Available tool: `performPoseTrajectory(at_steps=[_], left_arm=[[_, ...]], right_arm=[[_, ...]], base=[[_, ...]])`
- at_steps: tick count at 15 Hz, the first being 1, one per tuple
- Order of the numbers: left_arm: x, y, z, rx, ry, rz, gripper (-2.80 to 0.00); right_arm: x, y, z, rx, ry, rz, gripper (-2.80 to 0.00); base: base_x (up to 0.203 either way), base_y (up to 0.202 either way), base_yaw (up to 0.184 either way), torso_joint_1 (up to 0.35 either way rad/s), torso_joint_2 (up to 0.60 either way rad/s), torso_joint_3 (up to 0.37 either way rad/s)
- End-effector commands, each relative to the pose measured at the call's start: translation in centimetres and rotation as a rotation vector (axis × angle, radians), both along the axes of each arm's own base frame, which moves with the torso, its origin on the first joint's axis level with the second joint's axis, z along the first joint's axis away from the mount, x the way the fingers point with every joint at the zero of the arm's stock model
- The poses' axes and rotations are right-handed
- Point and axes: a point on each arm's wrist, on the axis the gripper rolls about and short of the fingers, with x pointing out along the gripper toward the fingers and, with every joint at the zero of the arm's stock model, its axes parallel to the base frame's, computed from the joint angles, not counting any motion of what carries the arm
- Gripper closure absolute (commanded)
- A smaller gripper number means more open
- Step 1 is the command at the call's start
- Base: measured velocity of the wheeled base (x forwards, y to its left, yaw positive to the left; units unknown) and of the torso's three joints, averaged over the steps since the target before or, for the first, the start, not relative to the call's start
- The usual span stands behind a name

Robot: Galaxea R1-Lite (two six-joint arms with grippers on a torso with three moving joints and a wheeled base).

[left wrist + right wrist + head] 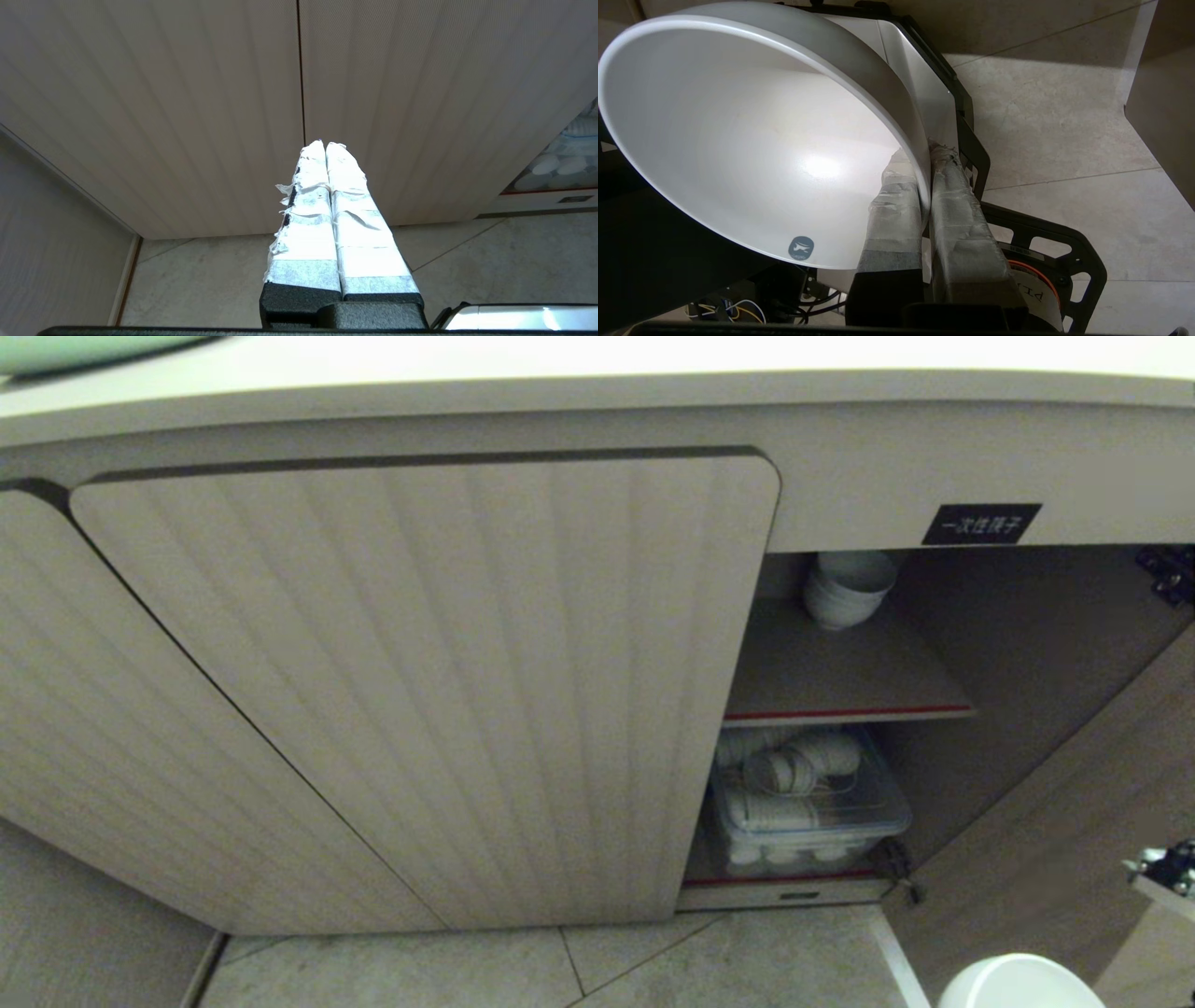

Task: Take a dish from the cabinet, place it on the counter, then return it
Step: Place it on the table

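Dish (1018, 982) position, head view: the white bowl is seen low at the right, over the floor (747, 961), outside the open cabinet (1027, 644). A stack of bowls (845, 586) is seen on the red-edged shelf (840, 681), a clear bin (808, 812) below it. The desk (597, 383) runs above.

Left wrist view: the left gripper (325, 145) is parked before the closed fluted doors (187, 102), its taped fingers pressed together, empty.

Right wrist view: the right gripper (924, 158) is clamped on the dish rim, one finger inside the wall and one outside, so the bowl is carried by its edge.
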Motion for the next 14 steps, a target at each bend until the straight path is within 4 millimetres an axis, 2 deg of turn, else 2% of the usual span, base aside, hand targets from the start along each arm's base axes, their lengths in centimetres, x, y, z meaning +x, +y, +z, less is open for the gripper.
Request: performPoseTrajectory(at_steps=[1,14], left_arm=[[0.0,0.0,0.0,-0.001,0.0,0.0,0.0],[0.0,0.0,0.0,0.0,0.0,0.0,0.0]], right_arm=[[0.01,0.01,-0.04,0.002,0.005,0.0,0.0],[-0.26,-0.11,0.06,-0.003,-0.007,-0.008,0.0]], base=[[0.0,0.0,0.0,0.0,0.0,0.0],[0.0,0.0,0.0,0.0,0.0,0.0]])
